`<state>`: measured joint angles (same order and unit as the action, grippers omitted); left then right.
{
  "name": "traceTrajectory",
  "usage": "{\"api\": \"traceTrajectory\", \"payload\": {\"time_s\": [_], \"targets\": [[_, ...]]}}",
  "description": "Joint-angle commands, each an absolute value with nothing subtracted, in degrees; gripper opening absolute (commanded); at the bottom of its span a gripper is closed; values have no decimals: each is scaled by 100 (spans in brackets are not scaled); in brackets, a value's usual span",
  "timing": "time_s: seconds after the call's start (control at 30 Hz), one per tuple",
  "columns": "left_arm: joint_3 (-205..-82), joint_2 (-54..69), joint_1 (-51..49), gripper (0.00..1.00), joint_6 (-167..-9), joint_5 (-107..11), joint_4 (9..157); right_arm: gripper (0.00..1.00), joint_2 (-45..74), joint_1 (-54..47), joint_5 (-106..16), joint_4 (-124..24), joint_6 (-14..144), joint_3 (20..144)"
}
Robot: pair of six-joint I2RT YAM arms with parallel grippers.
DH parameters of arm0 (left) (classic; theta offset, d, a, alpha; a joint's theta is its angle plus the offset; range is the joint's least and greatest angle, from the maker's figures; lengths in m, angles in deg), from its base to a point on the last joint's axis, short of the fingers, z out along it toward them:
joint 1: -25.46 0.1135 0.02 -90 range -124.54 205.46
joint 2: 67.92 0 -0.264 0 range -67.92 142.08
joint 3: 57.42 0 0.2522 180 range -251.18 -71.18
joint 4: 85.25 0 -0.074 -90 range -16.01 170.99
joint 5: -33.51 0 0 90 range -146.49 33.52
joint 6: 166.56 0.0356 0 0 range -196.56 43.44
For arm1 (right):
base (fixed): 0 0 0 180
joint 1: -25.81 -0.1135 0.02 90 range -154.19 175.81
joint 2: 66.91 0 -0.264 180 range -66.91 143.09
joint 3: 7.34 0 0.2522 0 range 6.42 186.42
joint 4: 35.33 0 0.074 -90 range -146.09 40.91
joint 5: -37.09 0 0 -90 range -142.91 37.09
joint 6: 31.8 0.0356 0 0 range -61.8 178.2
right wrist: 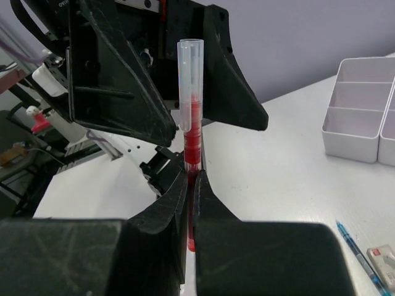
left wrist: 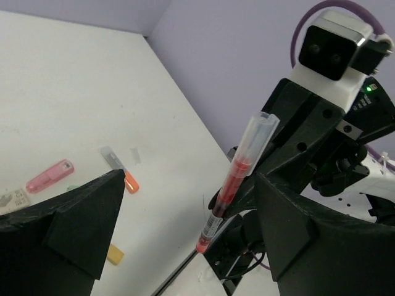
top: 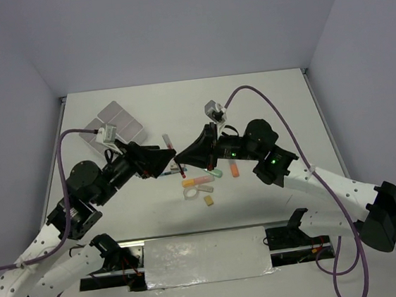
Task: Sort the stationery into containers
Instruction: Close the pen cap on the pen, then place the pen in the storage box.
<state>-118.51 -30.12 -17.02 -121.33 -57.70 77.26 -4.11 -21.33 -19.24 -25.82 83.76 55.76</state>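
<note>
A thin red pen [top: 174,153] with a clear cap hangs above the table's middle, pinched low down by my right gripper [top: 184,155]. The right wrist view has it upright [right wrist: 192,132] between the shut jaws [right wrist: 191,182]. My left gripper [top: 165,159] faces it, open, with one finger on each side of the pen and apart from it [left wrist: 237,176]. Its wide black fingers [right wrist: 123,92] stand behind the pen. The white containers [top: 116,121] sit at the far left. More stationery lies below: pink marker [left wrist: 50,175], orange marker [left wrist: 126,179], tan eraser [top: 208,200], tape ring [top: 190,192].
A green marker [top: 213,172] and a second orange piece [top: 196,182] lie among the loose items. A blue pen [right wrist: 361,256] lies near the tray block [right wrist: 361,117]. The two arms meet nose to nose over the pile. A foil-covered plate [top: 206,257] sits between the bases.
</note>
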Motion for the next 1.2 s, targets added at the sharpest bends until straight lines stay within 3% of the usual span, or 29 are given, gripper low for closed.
{"api": "traceTrajectory", "payload": {"time_s": [0.0,0.27,0.37,0.4,0.5,0.67,0.93,1.17], "targets": [[-11988,-3109,-1717,97,-11805,-5526,8255,0,-530,-2139,-1776,-2070,8307,5608],[-11653,-2969,-1717,84,-11699,-4682,8863,0,-513,-2130,-1802,-2052,8527,5678],[-11557,-2925,-1717,73,-11708,-4611,9030,0,-442,-2130,-1776,-2026,8571,5713],[-11565,-2907,-1717,65,-11682,-4629,9039,0,-433,-2130,-1758,-2017,8589,5704],[-11627,-2828,-1717,60,-11646,-4638,9013,0,-363,-2130,-1679,-1964,8641,5660],[-11697,-2907,-1717,60,-11541,-4752,8926,0,-319,-2139,-1618,-1973,8633,5599],[-11829,-3083,-1717,70,-11347,-5068,8618,0,-266,-2165,-1530,-1921,8659,5493],[-11785,-3074,-1708,61,-11338,-5060,8705,0,-275,-2209,-1512,-1947,8641,5502]]}}
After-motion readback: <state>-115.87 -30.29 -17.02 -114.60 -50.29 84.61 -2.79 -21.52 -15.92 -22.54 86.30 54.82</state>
